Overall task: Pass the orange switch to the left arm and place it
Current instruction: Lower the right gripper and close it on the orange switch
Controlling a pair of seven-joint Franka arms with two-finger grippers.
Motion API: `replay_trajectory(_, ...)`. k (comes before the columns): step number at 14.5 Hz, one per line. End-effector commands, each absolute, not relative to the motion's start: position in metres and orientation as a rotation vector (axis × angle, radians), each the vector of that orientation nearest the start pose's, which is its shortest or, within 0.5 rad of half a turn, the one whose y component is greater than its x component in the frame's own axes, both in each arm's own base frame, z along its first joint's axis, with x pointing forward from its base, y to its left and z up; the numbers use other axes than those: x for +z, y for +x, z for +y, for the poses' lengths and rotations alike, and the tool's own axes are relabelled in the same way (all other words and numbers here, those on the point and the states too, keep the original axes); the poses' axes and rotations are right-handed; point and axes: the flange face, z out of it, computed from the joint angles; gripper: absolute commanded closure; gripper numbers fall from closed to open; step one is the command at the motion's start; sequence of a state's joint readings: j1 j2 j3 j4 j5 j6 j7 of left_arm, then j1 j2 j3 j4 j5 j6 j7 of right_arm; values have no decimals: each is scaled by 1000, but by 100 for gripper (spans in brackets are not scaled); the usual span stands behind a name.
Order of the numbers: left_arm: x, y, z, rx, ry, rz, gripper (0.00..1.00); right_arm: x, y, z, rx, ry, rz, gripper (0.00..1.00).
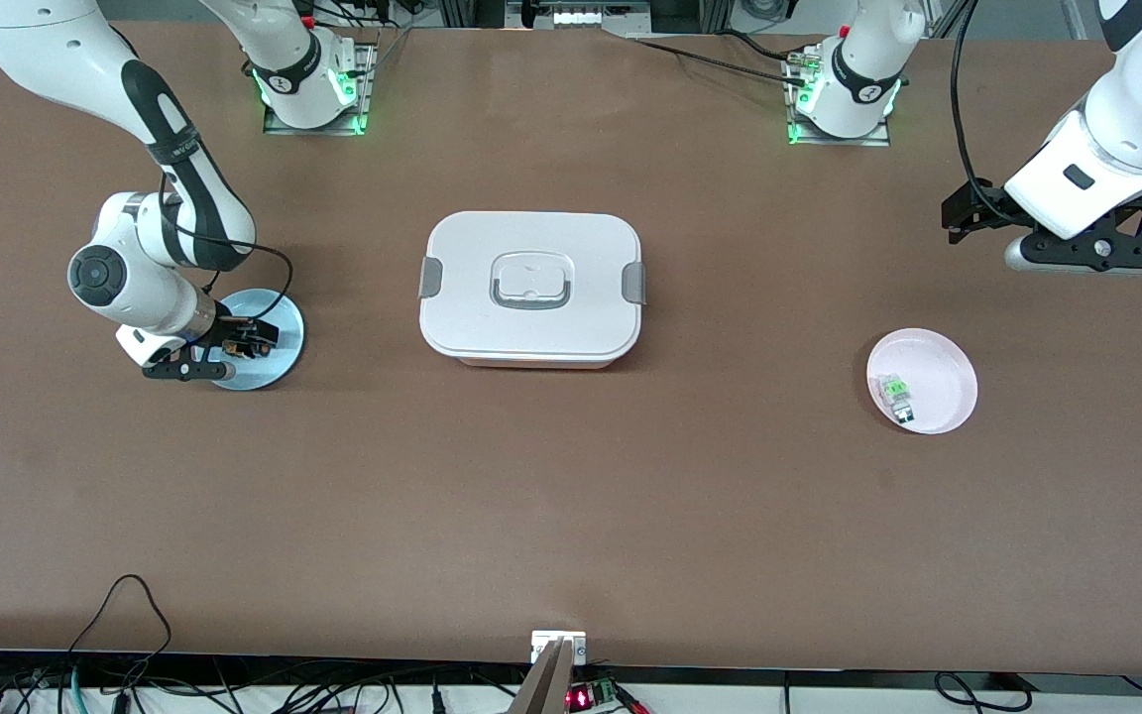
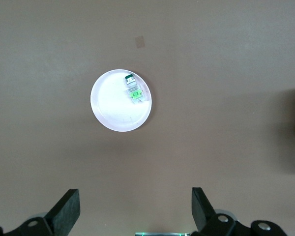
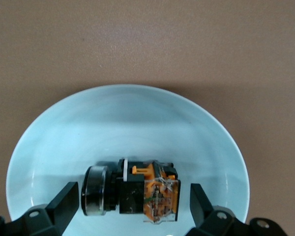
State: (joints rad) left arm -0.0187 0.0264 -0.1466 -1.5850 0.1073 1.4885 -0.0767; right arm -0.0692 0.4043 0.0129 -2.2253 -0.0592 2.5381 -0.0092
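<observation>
You'll read no writing on the orange switch, which lies on its side in the blue plate at the right arm's end of the counter, at nine o'clock from the box. The right end effector straddles it wide, cap toward one finger, orange end toward the other. Your left end effector hangs wide over bare counter, near the pink plate.

A pale blue plate is sitting toward the right arm's end of the brown table. A pink plate is lying toward the left arm's end, holding a small green-and-clear component.
</observation>
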Motion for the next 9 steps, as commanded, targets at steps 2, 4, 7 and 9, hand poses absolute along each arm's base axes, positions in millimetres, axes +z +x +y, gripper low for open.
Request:
replay_trajectory(2, 605, 549, -77, 172, -3040, 102, 0, 180, 541, -31, 146, -3150, -7, 0)
replay_trajectory(4, 603, 549, -77, 176, -3040, 102, 0, 176, 540, -31, 155, -3149, -4, 0)
replay_trajectory(7, 603, 549, -77, 176, -3040, 102, 0, 175, 540, -31, 150, -3149, -7, 0)
replay_trajectory(9, 604, 549, -77, 174, -3040, 102, 0, 174, 540, -31, 153, -3149, -14, 11)
